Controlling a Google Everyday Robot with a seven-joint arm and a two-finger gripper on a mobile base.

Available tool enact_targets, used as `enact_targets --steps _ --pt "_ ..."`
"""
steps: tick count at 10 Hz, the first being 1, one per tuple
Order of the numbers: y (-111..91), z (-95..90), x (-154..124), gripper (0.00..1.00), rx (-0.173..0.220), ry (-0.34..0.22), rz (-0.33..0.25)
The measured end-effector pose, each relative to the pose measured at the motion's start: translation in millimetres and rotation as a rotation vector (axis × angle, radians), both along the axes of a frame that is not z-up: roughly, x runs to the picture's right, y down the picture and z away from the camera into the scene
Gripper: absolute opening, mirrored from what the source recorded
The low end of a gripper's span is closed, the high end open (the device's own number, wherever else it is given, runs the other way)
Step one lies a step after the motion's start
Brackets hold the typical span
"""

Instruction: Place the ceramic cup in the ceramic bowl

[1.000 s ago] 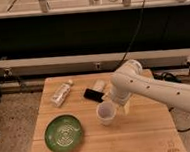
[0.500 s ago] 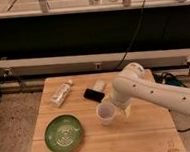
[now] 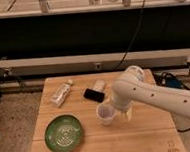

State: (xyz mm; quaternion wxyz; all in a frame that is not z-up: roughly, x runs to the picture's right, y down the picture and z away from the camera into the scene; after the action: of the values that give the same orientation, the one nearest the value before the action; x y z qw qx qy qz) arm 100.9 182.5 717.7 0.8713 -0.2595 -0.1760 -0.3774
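Observation:
The white ceramic cup (image 3: 105, 114) stands upright near the middle of the wooden table (image 3: 144, 136). The green ceramic bowl (image 3: 64, 134), with a pale pattern inside, sits at the table's front left, a short gap to the left of and nearer than the cup. My white arm reaches in from the right. My gripper (image 3: 117, 112) is at the cup's right side, open above the table and mostly hidden by the wrist. The cup rests on the table.
A clear plastic bottle (image 3: 61, 93) lies on its side at the back left of the table. A flat black object (image 3: 93, 94) and a small pale item (image 3: 99, 84) lie behind the cup. A dark wall with cables runs behind the table.
The arm's wrist has shifted slightly right over the cup. The cup has stayed at nearly the same spot. The bowl and bottle have not moved.

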Motion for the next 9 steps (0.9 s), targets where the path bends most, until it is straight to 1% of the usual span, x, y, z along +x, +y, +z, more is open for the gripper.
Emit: enact_targets --steps 3,6,7,9 --pt "13.7 5.4 -0.8 0.80 -0.030 -0.003 -0.008" --pt "24.9 10.4 -1.1 0.80 -0.048 -0.006 -0.025" --pt "28.0 12.8 -1.5 0.80 -0.047 -0.007 -0.028" --pt "35.4 18.3 -3.7 0.80 -0.026 -0.001 -0.029"
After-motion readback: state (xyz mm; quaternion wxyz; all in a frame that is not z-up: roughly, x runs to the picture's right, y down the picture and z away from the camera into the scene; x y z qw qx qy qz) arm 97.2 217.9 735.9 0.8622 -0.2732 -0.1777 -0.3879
